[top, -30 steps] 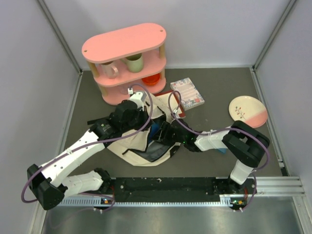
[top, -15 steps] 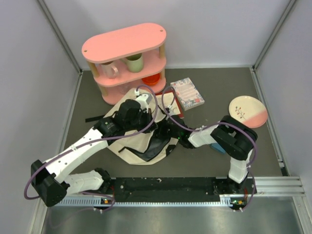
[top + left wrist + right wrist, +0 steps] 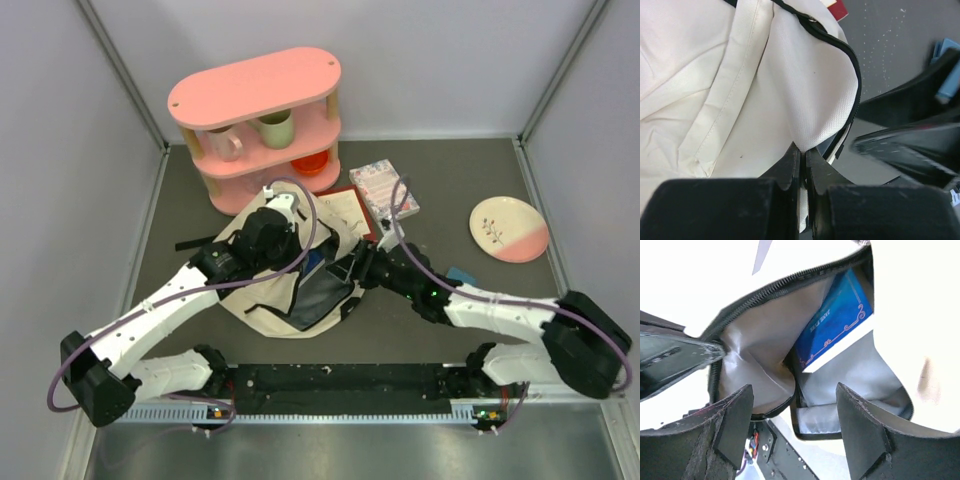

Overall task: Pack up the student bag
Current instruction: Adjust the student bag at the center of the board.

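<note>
Top external view: a cream fabric backpack (image 3: 262, 296) lies slumped on the dark grey table (image 3: 450, 200), a little left of the middle, in front of the pink two-tier shelf (image 3: 255, 100). It is soft and rumpled, rounded in outline, with a black strap trailing off to its left. Its dark zipper runs open along the right side, and the mouth gapes towards the right arm.

The left gripper (image 3: 802, 155) is pinched tight on a fold of the cream cloth right by the zipper edge, lifting that lip up. The right gripper (image 3: 795, 392) sits just at the opening with its fingers (image 3: 735, 422) spread apart and nothing between them. Looking past them from the right wrist, the pale grey lining shows, and a blue hardback book with gold border lines (image 3: 832, 325) stands tilted inside the main pocket.

Round the backpack things are close at the back: a red-edged book (image 3: 345, 208) touches its far right corner, and a floral-patterned book (image 3: 385, 188) lies just beyond that, near the shelf. A pink and cream plate (image 3: 508, 228) sits well apart on the right. Bare tabletop shows between the backpack and the plate, crossed by the right arm, and a strip of it runs along the near side by the arm bases. The grey side walls hem in both edges.
</note>
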### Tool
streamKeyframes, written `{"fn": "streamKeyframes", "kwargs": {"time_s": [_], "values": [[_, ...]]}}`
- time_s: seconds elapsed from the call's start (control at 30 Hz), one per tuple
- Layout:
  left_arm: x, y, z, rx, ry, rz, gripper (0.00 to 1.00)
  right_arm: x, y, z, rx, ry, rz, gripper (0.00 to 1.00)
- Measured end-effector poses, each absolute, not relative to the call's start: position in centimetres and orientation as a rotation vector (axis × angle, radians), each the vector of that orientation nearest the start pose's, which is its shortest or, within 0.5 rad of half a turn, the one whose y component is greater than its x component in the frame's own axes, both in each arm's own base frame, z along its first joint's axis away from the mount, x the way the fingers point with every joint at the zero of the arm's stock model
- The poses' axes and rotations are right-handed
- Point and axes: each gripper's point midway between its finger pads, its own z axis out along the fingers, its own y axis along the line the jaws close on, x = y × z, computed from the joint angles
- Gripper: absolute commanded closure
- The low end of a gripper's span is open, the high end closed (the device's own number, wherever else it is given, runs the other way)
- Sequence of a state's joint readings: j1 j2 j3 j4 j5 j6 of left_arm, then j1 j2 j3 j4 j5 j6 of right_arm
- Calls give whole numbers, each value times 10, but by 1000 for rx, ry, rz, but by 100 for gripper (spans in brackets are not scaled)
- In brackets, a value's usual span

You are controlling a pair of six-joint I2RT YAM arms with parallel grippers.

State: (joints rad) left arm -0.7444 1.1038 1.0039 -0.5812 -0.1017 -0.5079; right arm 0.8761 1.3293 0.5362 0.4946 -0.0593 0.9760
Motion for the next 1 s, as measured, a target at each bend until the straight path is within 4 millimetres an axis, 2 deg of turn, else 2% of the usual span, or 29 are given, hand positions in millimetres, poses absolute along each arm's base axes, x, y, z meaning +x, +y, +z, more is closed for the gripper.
{"fn": "streamKeyframes", "kwargs": {"time_s": [0.1,0.17,0.27,0.33,0.47,0.53,0.57,0.63,0.67,0.7,0.77,0.9,1.0], "values": [[236,-218,197,212,2302,-536,100,226,312,160,104,2058,1172,26],[236,-218,197,213,2304,-536,100,231,297,156,137,2073,1071,26],[234,-219,196,221,2309,-548,100,238,277,128,146,2158,907,26],[234,-220,196,227,2311,-554,100,237,272,109,126,2222,836,26],[233,-221,196,232,2313,-561,100,227,273,74,36,2345,765,26],[232,-221,196,234,2314,-565,100,225,275,66,-2,2377,741,26],[232,-221,196,234,2314,-566,100,224,278,63,-24,2389,732,37],[232,-222,196,236,2314,-568,100,225,283,60,-63,2405,714,49],[232,-222,196,236,2315,-569,100,227,286,59,-75,2409,706,70],[232,-222,196,236,2315,-570,100,229,289,59,-82,2412,699,82],[232,-222,196,237,2315,-569,100,232,291,57,-93,2415,686,100],[233,-218,194,231,2319,-540,100,228,289,53,-95,2432,669,100],[234,-208,191,218,2329,-473,100,211,292,54,-121,2436,713,100]]}}
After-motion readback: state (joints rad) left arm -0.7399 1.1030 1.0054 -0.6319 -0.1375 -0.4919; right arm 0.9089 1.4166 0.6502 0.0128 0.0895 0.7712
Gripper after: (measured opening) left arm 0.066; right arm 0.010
